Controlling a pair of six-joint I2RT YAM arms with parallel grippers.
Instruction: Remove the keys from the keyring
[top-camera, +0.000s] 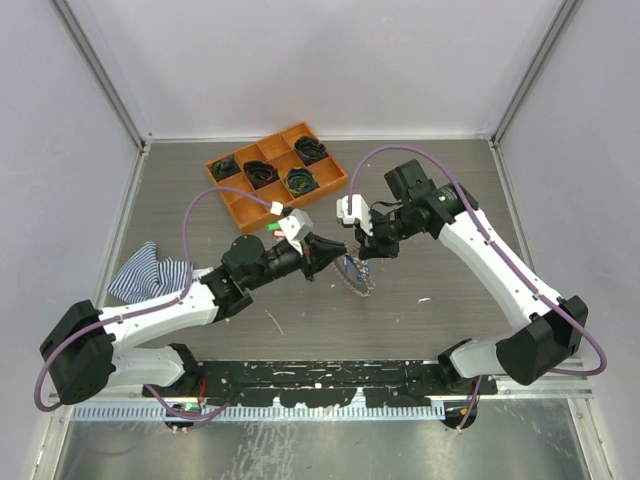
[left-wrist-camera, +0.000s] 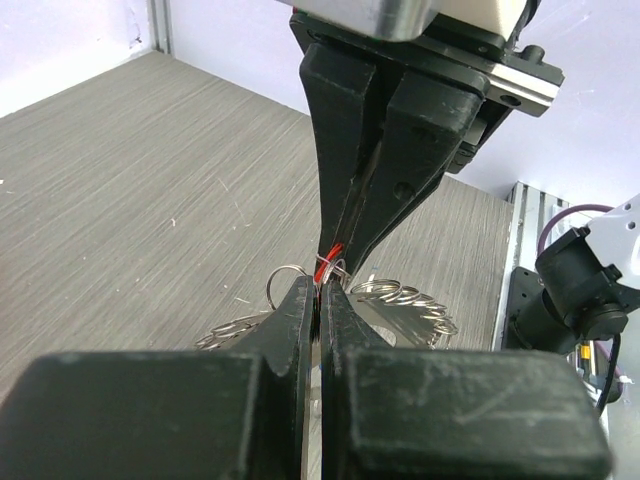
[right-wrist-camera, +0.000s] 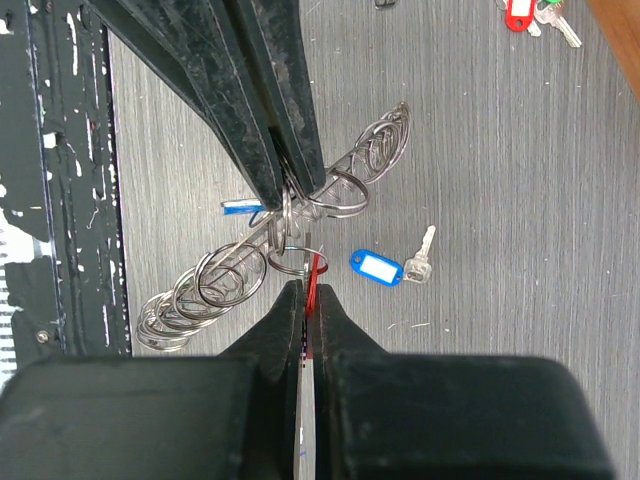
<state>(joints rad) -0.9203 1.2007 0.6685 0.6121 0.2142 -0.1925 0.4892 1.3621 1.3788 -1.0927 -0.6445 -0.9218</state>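
The keyring (right-wrist-camera: 172, 312) (top-camera: 355, 275), a wire loop strung with several small silver split rings, hangs well above the table between both grippers. My left gripper (left-wrist-camera: 318, 287) is shut on the keyring's wire near its middle. My right gripper (right-wrist-camera: 305, 285) is shut on a key with a red tag (right-wrist-camera: 312, 272); its tag shows between the jaws, and its small ring is still on the keyring. A blue tag (right-wrist-camera: 240, 207) also hangs on the keyring. One blue-tagged key (right-wrist-camera: 380, 267) lies loose on the table. Red- and green-tagged keys (right-wrist-camera: 517, 12) lie farther off.
An orange compartment tray (top-camera: 232, 203) holding black coiled bundles stands at the back of the table. A blue-striped cloth (top-camera: 150, 272) lies at the left, beside my left arm. Metal rails run along the table's near edge.
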